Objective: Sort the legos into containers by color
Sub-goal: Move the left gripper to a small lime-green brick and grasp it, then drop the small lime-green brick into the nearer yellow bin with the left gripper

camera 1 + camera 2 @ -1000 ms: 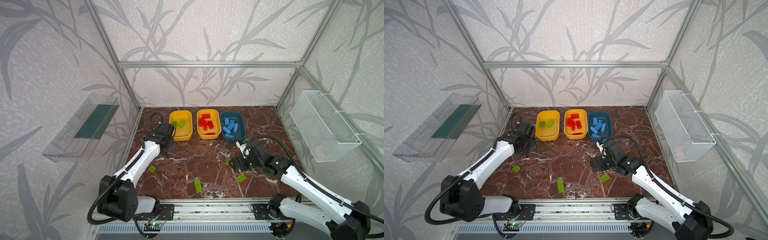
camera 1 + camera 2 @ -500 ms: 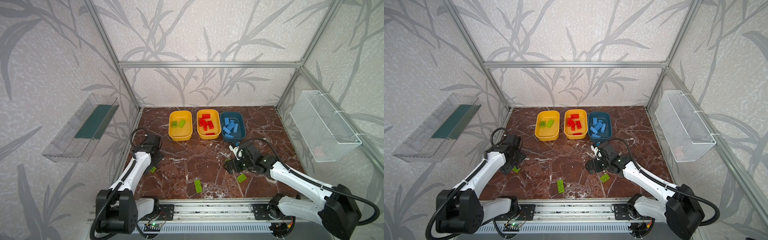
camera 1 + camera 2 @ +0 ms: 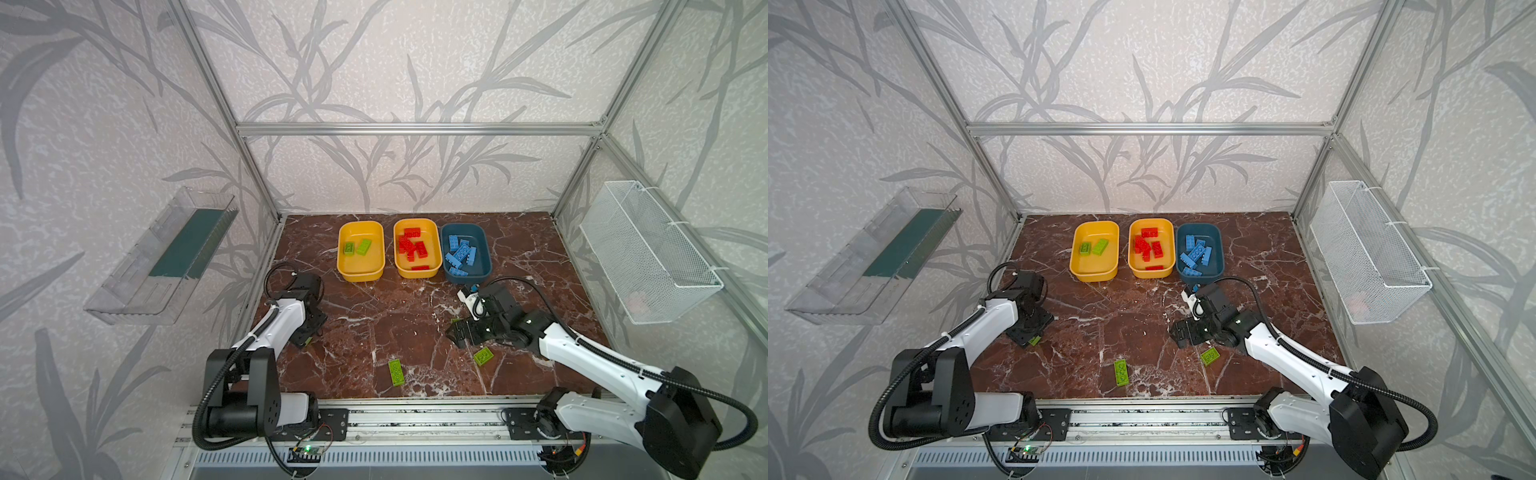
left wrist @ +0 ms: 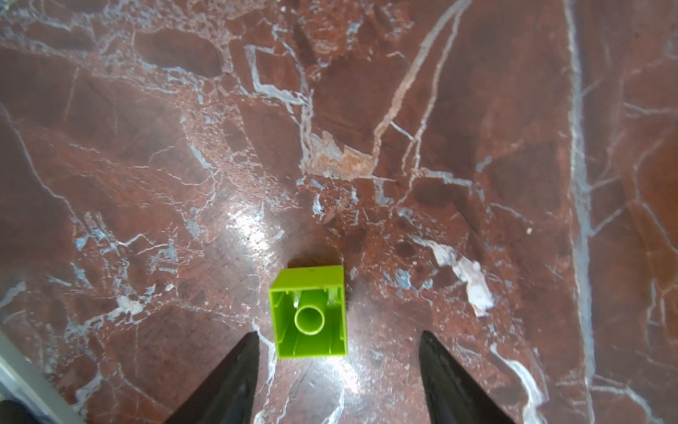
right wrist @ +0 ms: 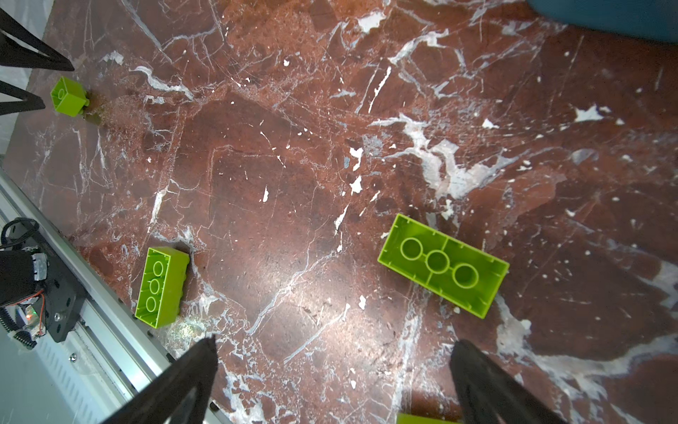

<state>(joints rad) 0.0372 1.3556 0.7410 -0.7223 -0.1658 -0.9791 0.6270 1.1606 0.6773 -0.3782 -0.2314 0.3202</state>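
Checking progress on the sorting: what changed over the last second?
The left gripper drew back from the left yellow tub and now straddles a small green brick, open, not gripping. The right gripper edged slightly left, open. Tubs and the other loose bricks stayed put.

we find the middle of the marble table (image 3: 386, 316) bare between our arms, a wide lane. the tubs (image 3: 360, 277) line the back side by side, only slivers between them. green bricks (image 3: 396, 372) dot the front. one small brick (image 4: 308, 312) sits between the left gripper's (image 4: 339, 332) parted fingers, touching neither; another brick (image 5: 442, 266) lies just ahead of the right gripper (image 5: 334, 341)
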